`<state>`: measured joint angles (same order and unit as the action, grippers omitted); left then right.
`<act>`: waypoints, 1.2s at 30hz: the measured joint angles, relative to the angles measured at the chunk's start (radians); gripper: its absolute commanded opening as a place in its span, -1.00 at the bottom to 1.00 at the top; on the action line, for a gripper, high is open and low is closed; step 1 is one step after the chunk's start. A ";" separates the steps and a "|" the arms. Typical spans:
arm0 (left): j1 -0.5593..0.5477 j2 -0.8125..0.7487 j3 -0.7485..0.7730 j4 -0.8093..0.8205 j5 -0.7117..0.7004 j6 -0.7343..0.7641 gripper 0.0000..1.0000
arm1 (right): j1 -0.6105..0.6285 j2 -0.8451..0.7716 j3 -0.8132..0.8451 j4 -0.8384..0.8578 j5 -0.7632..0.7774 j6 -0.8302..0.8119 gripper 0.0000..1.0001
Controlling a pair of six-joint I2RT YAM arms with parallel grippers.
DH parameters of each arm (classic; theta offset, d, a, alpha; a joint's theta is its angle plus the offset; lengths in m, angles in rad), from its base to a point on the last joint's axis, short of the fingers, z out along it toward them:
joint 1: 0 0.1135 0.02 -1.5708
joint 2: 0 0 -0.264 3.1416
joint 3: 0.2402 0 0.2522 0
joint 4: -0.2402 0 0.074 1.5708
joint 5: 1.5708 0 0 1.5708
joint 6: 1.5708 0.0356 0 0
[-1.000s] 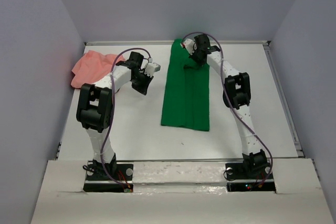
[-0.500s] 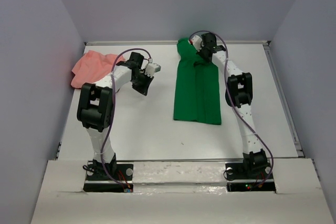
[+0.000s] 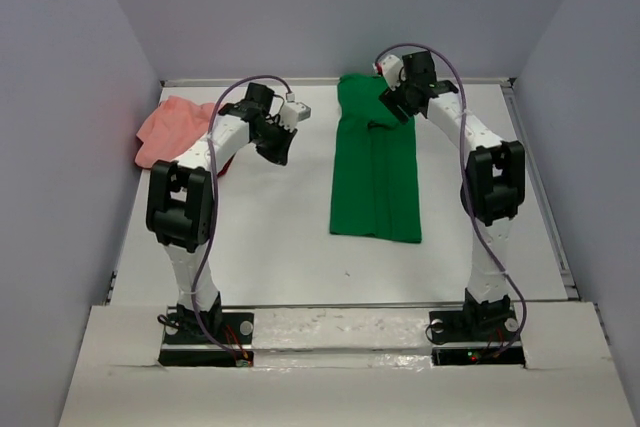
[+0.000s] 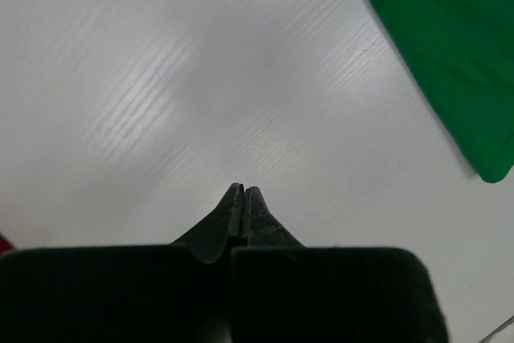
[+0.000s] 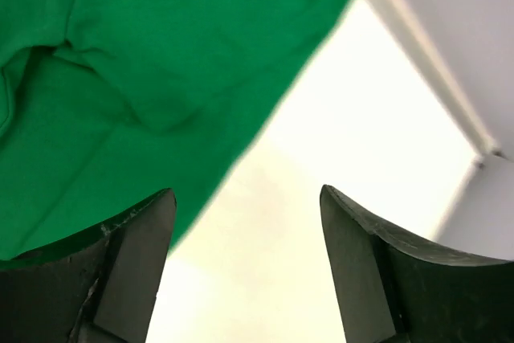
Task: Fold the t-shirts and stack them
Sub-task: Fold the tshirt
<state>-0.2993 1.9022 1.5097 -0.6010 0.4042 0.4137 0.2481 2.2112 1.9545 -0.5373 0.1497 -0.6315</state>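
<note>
Two t-shirts are lying on the bench. The green t-shirt, already narrowed into a long strip, is stretching from directly beneath the right end effector back toward that arm's base. Its long axis is running far to near with a slight slant. In the wrist view its far end, bunched at a sleeve fold, is filling the space under and to the left of that end effector, and bare bench is showing to the right. The right end effector is standing wide open with nothing between its fingers, rising well above the cloth.

The left end effector is closed tight on nothing over bare bench. The green strip is lying off to its right, near but apart, and the salmon-pink t-shirt is sitting crumpled well off to its left.

The right arm is looking like the nearer one for the next fold. That fold is likely calling for a grip on the far end beneath it, then a carry along the strip's length toward the near end.
</note>
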 measured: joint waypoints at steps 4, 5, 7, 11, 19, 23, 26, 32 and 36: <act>-0.009 -0.026 0.073 -0.025 0.044 0.020 -0.42 | 0.000 -0.182 -0.103 0.055 0.061 0.030 0.54; -0.013 -0.038 0.083 -0.025 0.064 0.026 -0.42 | 0.000 -0.217 -0.130 0.059 0.070 0.039 0.54; -0.019 -0.063 0.086 -0.030 0.096 0.032 -0.38 | 0.000 -0.323 -0.249 0.072 0.092 0.074 0.49; -0.047 -0.121 0.064 -0.035 0.181 0.026 -0.30 | 0.000 -0.443 -0.424 0.019 0.077 0.157 0.42; -0.207 -0.222 -0.198 0.013 0.217 -0.026 -0.20 | 0.000 -0.739 -0.757 -0.227 -0.138 0.344 0.36; -0.286 -0.269 -0.280 0.082 0.197 -0.085 -0.37 | 0.000 -0.894 -0.865 -0.287 -0.232 0.398 0.29; -0.293 -0.290 -0.351 0.152 0.169 -0.116 -0.32 | -0.001 -0.929 -0.869 -0.307 -0.295 0.420 0.30; -0.288 -0.296 -0.518 0.269 0.116 -0.169 -0.11 | -0.020 -0.935 -0.869 -0.324 -0.409 0.445 0.34; -0.288 -0.296 -0.542 0.300 0.109 -0.188 0.02 | -0.021 -0.933 -0.869 -0.328 -0.448 0.447 0.34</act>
<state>-0.5877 1.6066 0.9672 -0.3008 0.5137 0.2253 0.2272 1.2781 1.0851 -0.8654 -0.2985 -0.1841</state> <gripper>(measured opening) 0.483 0.669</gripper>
